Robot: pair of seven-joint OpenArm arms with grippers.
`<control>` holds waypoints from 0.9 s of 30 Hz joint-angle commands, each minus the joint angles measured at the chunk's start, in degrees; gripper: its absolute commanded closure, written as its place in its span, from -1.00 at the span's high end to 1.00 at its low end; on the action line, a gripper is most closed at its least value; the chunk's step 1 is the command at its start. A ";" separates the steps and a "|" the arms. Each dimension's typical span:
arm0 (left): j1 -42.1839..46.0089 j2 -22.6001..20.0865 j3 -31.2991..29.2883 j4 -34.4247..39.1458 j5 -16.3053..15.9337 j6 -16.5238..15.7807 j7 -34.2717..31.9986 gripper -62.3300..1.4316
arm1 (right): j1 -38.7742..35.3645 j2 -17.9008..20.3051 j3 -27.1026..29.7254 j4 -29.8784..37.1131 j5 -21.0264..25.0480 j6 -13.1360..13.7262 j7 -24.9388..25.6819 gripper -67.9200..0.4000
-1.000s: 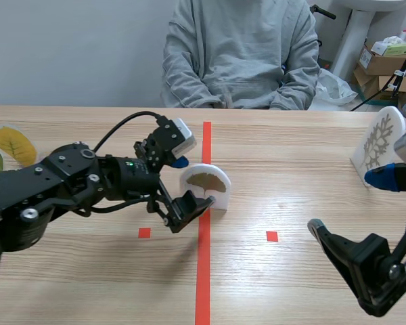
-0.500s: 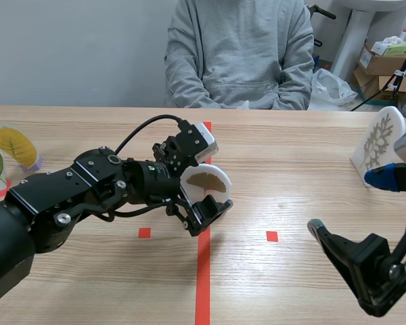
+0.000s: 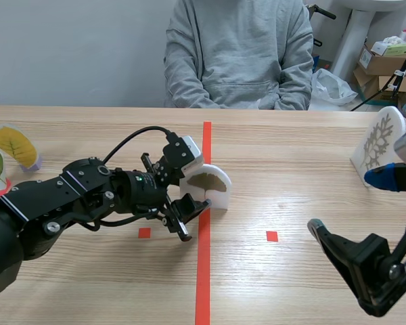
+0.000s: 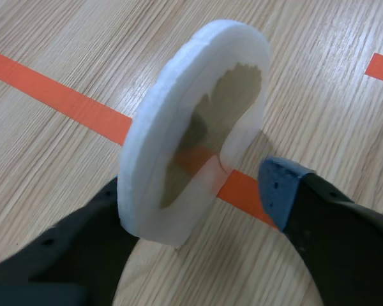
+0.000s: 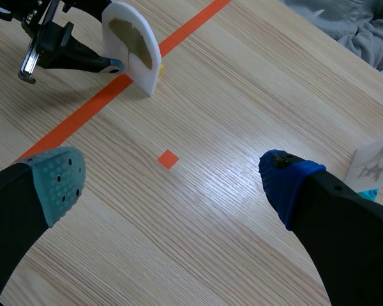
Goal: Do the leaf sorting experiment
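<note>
Brightly and evenly lit indoors, from overhead by the look of the shadows. Throws only soft, pale shade on the counter (image 3: pixel 291 169): faint beneath the left arm (image 3: pixel 74 203), darker and tighter under the left end effector (image 3: pixel 189 188) and at the foot of the white disc (image 3: pixel 206 184). Picks out the top rim of the disc in clean white in the left wrist view, and greys its thick edge lower down. Lays a mild sheen along the wood grain ahead of the right end effector (image 5: pixel 172 182). Swallows detail on the black arms, apart from a few dull highlights along their edges. Models the grey sweater (image 3: pixel 240 54) with gentle folds of shade.
</note>
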 commanded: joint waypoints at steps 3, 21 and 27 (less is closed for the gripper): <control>-0.59 0.63 -0.31 1.01 -0.66 -0.07 -1.66 -0.21 | 0.52 0.44 0.11 0.02 0.37 -0.39 0.81 0.64; -0.15 0.63 -0.57 1.22 -3.87 -3.76 -1.77 -0.82 | 0.52 0.44 0.11 0.02 0.35 -0.39 0.81 0.64; 2.62 -2.69 -1.16 5.44 -13.40 -9.40 0.26 -0.82 | 0.52 0.44 0.11 0.02 0.35 -0.39 0.81 0.64</control>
